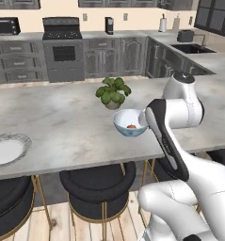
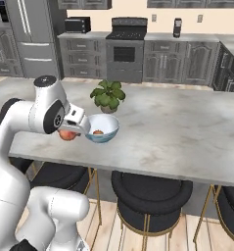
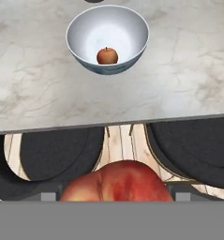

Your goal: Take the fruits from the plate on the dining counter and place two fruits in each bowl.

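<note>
Gripper [image 3: 114, 199] is closed on a fruit [image 3: 117, 182]: the hand view has a red-and-yellow peach jammed right up at the fingertips. In the right base view the same held fruit [image 2: 66, 134] sits under the hand, just left of the bowl and inside the counter's near edge, seen against the stone rather than the stools.

The blue-white bowl [image 1: 130, 123] stands upright on the counter [image 1: 62, 122], close to the near edge, just in front of the potted plant [image 1: 113, 92]. One fruit in bowl [image 3: 107, 56], resting at the bottom, slightly toward the near wall. In the hand view the bowl is ahead of the held fruit, well apart, with the counter edge between them.

Plate [image 1: 8, 148] lies on the counter at far left in the left base view, near the front edge, well apart from the bowl; what shows of its face is bare white.

Arm's forearm crosses in front of the bowl's right rim in the left base view. Dark cabinets and the stove [image 1: 62, 47] are along the far wall.
</note>
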### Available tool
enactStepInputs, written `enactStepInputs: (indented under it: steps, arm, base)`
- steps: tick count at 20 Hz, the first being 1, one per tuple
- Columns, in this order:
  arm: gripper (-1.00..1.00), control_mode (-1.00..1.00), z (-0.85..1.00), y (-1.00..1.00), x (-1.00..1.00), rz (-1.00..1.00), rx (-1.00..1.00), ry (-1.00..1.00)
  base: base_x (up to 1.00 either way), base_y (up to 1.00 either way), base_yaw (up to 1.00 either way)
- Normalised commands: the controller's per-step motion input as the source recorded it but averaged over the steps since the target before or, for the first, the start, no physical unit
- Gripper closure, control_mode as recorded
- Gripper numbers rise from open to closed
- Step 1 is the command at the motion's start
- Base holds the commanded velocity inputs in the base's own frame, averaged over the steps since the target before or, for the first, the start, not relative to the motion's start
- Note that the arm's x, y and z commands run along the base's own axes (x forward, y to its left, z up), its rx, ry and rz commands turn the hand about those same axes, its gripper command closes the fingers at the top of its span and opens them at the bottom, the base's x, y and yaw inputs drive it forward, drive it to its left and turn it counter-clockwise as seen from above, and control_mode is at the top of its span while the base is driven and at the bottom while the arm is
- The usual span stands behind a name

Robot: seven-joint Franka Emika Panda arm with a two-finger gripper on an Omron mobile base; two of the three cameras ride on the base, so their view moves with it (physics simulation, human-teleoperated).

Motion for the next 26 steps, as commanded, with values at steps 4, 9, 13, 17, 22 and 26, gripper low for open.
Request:
enactStepInputs:
  steps: [4,9,13,17,22,26]
  arm:
    - [1.0,-1.0,0.0,-0.05,1.0,0.0,0.05,0.01]
    - [1.0,-1.0,-0.03,-0.06,1.0,0.0,0.03,0.0]
    - [1.0,-1.0,-0.31,0.0,1.0,-0.04,0.0,0.01]
    - [1.0,-1.0,-0.67,0.0,1.0,0.0,0.0,0.0]
    - [1.0,-1.0,-0.85,0.0,0.93,0.0,0.0,0.0]
    - [1.0,-1.0,-0.3,0.0,0.77,0.0,0.0,0.02]
  base:
    - [0.0,0.0,0.0]
    - [0.0,0.0,0.0]
    - [0.0,0.0,0.0]
    - [0.0,0.0,0.0]
    - [0.0,0.0,0.0]
    - [0.0,0.0,0.0]
